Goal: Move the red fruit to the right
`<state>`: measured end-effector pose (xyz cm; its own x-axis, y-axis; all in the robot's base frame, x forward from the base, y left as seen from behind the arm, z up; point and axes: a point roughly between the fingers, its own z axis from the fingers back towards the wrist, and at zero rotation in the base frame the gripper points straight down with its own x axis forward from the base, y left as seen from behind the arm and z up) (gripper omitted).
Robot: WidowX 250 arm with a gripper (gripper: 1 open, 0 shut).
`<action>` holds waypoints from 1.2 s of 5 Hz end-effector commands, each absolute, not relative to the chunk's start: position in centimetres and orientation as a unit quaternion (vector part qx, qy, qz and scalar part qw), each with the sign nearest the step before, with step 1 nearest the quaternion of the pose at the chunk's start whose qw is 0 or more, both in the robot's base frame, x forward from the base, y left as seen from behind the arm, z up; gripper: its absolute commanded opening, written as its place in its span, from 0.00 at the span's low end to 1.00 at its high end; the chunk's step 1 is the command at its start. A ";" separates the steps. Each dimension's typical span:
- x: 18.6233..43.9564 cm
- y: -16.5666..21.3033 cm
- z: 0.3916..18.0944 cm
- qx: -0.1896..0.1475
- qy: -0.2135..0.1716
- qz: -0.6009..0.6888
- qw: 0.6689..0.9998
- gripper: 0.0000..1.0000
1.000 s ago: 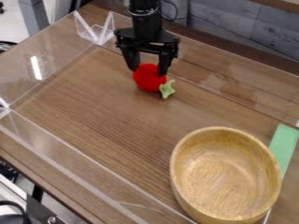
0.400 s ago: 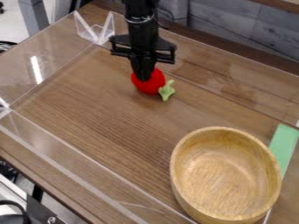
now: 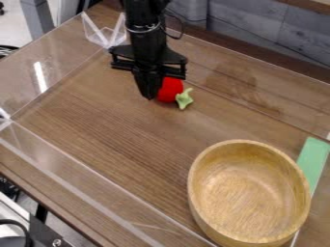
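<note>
Surface: wooden tabletop (image 3: 142, 145), brown grain, enclosed by a low clear plastic wall (image 3: 52, 159) that runs along the near and left edges. Grey panelling stands behind the far edge.

Item 1: wooden bowl (image 3: 249, 193), large, pale, round, upright, standing on the tabletop at the near right. Taken here as the landmark.

Item 2: green strip (image 3: 314, 159), flat, pale green, just beside the bowl's right rim, at the edge of the view.

Item 3: red fruit (image 3: 169, 89), small, bright red, round, far smaller than the bowl. It sits well apart from the bowl, up and to the left of it, toward the far side of the tabletop. Its left part is hidden behind the gripper. A pale green leafy piece (image 3: 186, 99) lies at its lower right, on the side facing the bowl.

Item 4: gripper (image 3: 150, 89), black, on a dark arm that comes down from the top of the view, pointing straight down. Its fingers (image 3: 146, 81) are drawn tightly together into one narrow dark tip against the left side of the red fruit. The fruit is not pinched between them.
</note>
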<state>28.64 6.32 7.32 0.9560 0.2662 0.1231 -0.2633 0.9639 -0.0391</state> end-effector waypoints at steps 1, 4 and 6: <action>27.9 6.6 8.2 -0.004 -0.089 0.135 0.987 0.00; 25.6 6.5 5.7 0.002 -0.073 0.142 0.987 0.00; 24.5 6.7 4.4 0.004 -0.062 0.140 0.988 0.00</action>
